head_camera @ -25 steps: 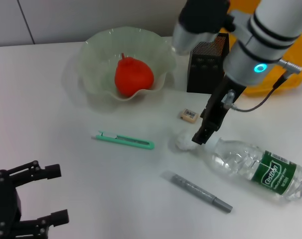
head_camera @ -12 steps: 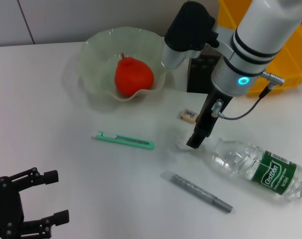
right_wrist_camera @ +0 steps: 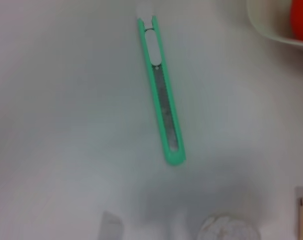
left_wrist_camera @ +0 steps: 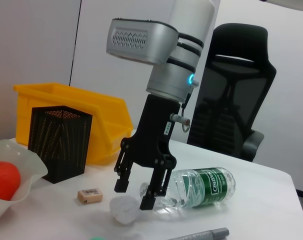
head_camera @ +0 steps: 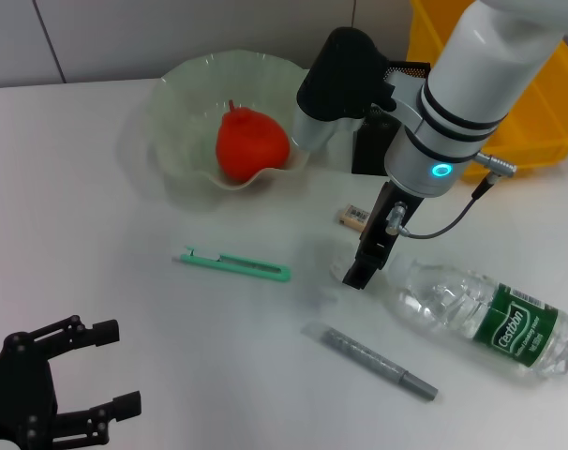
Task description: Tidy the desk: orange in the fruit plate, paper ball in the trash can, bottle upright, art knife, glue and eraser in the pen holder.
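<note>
White and bare between the items, the surface [head_camera: 97, 234] carries everything you need to tidy. The orange [head_camera: 251, 143] already sits in the fruit plate [head_camera: 186, 94] toward the far edge, so the step in hand looks like the paper ball [left_wrist_camera: 124, 208].

Your right tool [left_wrist_camera: 140, 194] hangs directly over that ball, near the middle of the surface, with its 2 fingers spread and nothing between them. In the left wrist view the ball lies just beside the neck of the lying bottle [head_camera: 490, 319], and 1 fingertip sits close to that neck. Come straight down so the fingers straddle the ball alone; if you drift toward the bottle you will likely nudge it and it may roll. Crumpled paper gives under pressure, so squeeze fully before you lift, and lift vertically to clear the eraser [head_camera: 355, 217], which lies just behind the ball toward the far edge.

The yellow bin [head_camera: 537, 103] at the far right corner, behind the black mesh pen holder [left_wrist_camera: 60, 142], is probably your drop point; carry high enough to pass over the holder's rim.

The art knife [head_camera: 233, 264] lies left of the ball, and the grey glue pen [head_camera: 370, 360] lies nearer the front edge; leave both untouched for now.

Your left tool [head_camera: 68, 375] rests released at the front left corner, well apart from all of it.
</note>
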